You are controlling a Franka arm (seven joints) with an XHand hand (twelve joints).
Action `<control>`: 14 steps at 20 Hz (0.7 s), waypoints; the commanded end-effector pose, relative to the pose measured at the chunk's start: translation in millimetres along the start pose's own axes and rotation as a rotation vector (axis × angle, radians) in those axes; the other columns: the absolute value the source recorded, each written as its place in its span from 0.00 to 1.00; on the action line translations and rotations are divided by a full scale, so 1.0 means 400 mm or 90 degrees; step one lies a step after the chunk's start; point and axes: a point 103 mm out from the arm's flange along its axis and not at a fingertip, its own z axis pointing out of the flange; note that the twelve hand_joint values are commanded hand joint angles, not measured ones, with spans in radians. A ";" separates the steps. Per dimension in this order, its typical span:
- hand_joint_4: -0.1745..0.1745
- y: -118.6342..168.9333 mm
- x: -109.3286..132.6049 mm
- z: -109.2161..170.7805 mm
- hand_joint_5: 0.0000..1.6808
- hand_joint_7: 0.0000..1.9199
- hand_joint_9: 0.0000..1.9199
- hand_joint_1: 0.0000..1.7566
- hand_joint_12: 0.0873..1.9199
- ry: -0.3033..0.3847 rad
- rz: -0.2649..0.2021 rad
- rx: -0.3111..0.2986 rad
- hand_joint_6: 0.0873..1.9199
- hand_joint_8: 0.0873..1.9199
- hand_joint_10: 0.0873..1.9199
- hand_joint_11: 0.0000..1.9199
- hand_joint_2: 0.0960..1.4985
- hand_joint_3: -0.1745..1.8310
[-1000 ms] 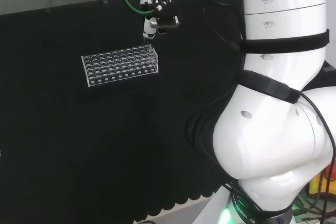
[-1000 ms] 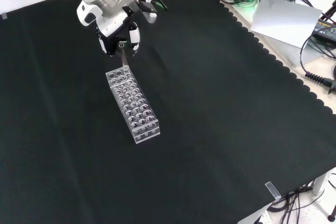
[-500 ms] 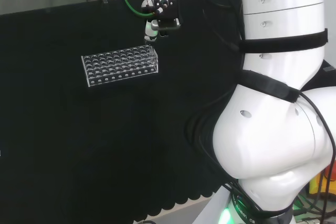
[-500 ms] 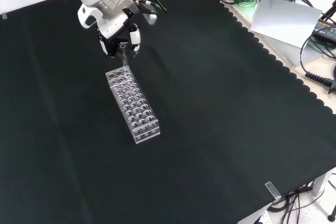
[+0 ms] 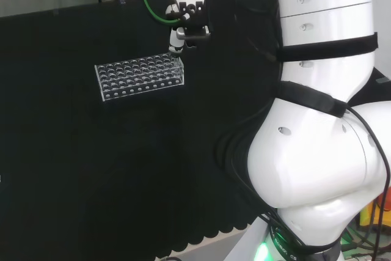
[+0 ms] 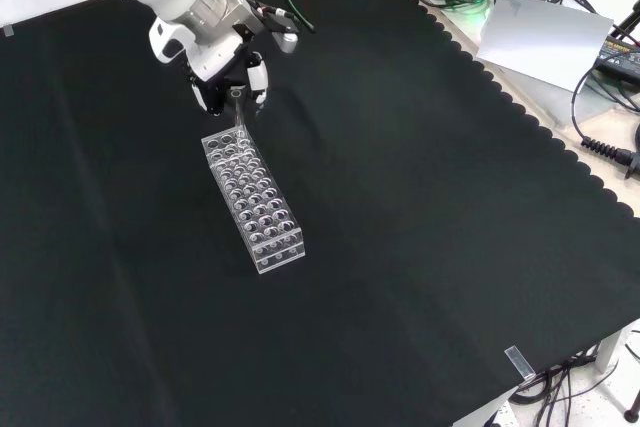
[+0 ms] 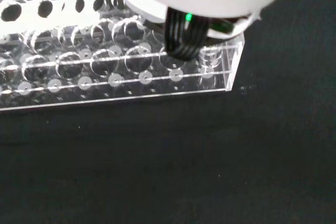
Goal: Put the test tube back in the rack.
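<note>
A: A bench under black cloth (image 6: 420, 207) is seen, with cables and gear past its scalloped far-right edge in the front view. Where is the rack?

B: The rack (image 6: 253, 198) is set toward the bench's far-left part in that view, clear and many-holed.

A: And the tube?

B: A thin clear tube (image 6: 240, 123) is pinched by the hand (image 6: 231, 75), whose fingers are curled round its top. It is held about upright over the rack's end nearest the arm; its lower end is seen at the corner holes (image 5: 175, 58).

A: How much is done?

B: Whether the tip is already in a hole cannot be told. Seating and release are judged to be left.
</note>
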 end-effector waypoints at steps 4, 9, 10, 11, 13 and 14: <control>0.00 0.015 0.011 0.032 0.76 0.69 0.82 0.75 0.42 0.010 -0.007 0.011 0.33 0.33 0.34 0.67 0.34 0.49; 0.00 0.015 0.015 0.045 0.76 0.69 0.82 0.75 0.42 0.015 -0.007 0.014 0.33 0.33 0.34 0.67 0.34 0.49; 0.00 0.013 0.012 0.043 0.76 0.69 0.82 0.75 0.42 0.024 -0.006 0.013 0.33 0.33 0.34 0.67 0.34 0.49; 0.00 0.011 0.007 0.040 0.76 0.69 0.82 0.75 0.42 0.038 -0.004 0.014 0.33 0.33 0.34 0.67 0.34 0.49; 0.00 0.008 0.000 0.032 0.73 0.67 0.79 0.75 0.47 0.055 -0.007 0.023 0.36 0.36 0.36 0.65 0.38 0.45; 0.00 0.007 -0.002 0.028 0.70 0.64 0.76 0.74 0.51 0.059 -0.010 0.026 0.38 0.38 0.36 0.63 0.45 0.38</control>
